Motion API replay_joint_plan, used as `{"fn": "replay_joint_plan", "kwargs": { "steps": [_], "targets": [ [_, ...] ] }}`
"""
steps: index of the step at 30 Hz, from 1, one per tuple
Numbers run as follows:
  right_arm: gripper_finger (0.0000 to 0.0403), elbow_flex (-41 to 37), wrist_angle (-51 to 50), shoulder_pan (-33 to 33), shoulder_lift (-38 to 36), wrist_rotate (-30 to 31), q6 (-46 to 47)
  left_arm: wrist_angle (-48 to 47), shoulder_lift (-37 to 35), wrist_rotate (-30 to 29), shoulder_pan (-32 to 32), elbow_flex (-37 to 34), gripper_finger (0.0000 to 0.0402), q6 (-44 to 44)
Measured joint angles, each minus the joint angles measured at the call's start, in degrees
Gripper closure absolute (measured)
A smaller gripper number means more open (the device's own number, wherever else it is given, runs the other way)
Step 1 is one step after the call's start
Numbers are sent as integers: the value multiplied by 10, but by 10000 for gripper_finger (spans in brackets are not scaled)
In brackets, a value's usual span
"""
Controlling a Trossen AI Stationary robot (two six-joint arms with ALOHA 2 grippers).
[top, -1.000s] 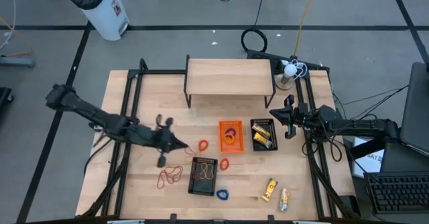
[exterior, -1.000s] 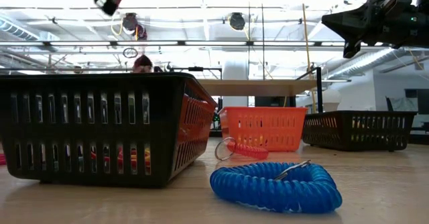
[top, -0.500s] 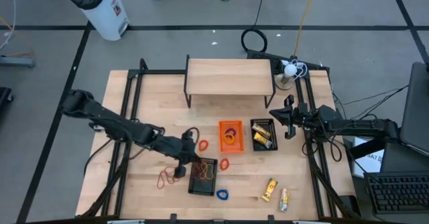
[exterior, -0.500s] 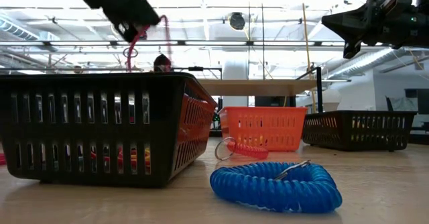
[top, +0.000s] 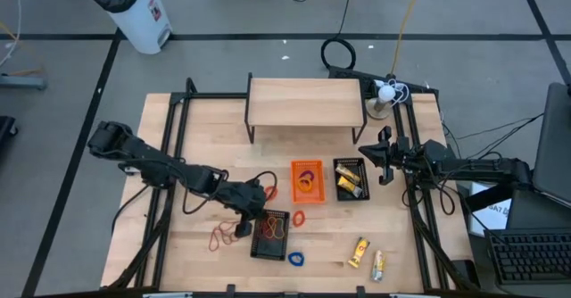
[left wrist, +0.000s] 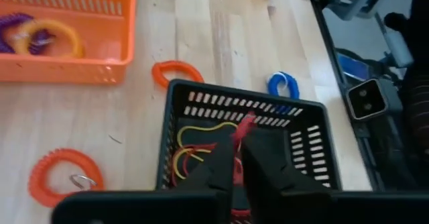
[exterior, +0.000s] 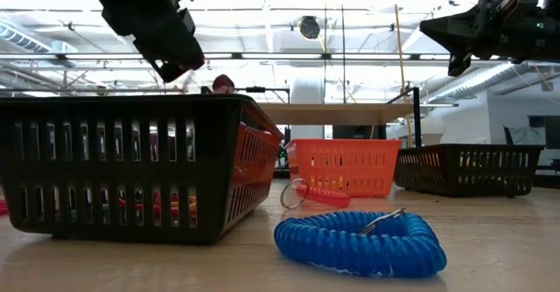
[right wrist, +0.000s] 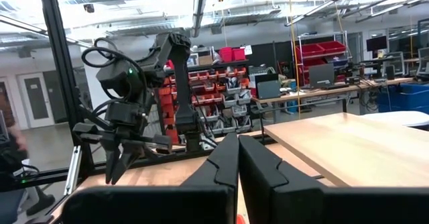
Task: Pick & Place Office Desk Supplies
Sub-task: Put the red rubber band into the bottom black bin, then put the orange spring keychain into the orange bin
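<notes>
Red rubber band (left wrist: 242, 125) going into the black basket (left wrist: 305, 147)

Left gripper (left wrist: 237, 162) is pinching it between nearly closed fingers; releasing off-centre risks snagging it on the rim.

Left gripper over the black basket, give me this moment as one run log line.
left gripper: over black basket, red rubber band at fingertips | right gripper: shut, waiting beside right black basket | rubber bands: on table

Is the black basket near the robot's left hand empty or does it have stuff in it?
Not empty: the black basket holds red and yellow rubber bands.
</notes>
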Motion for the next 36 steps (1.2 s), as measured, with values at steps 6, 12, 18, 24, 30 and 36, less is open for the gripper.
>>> {"fn": "replay_joint_plan", "kwargs": {
  "steps": [6,12,18,24,30,36],
  "targets": [
    [403,0,0,0,0,0,0,-3,0,9,0,0,270,-2],
    [403,0,0,0,0,0,1,-32,-68,-15,22,0,199,27],
    [403,0,0,0,0,-1,1,-100,-219,-128,29,0,258,114],
    [403,0,0,0,0,-1,-1,-118,-356,-187,47,-18,389,209],
    [403,0,0,0,0,-1,3,-82,-447,-174,144,-112,397,218],
    [403,0,0,0,0,-13,3,46,-556,-59,211,-252,399,217]
  ]
}}
